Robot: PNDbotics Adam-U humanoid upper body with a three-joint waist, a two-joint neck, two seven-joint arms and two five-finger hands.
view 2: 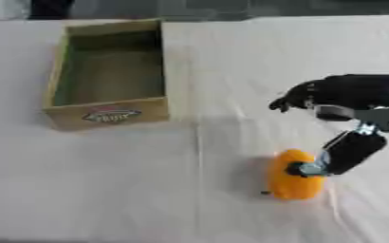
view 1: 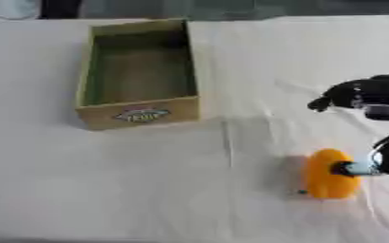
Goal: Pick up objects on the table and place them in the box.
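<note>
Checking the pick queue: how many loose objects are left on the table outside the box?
1. An orange object lies on the white cloth right of and nearer than the box, with the right hand reaching over it. The box looks empty; nothing seems hidden.

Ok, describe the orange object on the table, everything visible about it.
The orange object is a rounded, smooth, glossy-looking lump, like a bell pepper or plastic fruit; what it is exactly cannot be told. It sits on the white tablecloth at the near right, well apart from the cardboard box, casting a shadow to its left. A digit of the right hand is over it.
</note>
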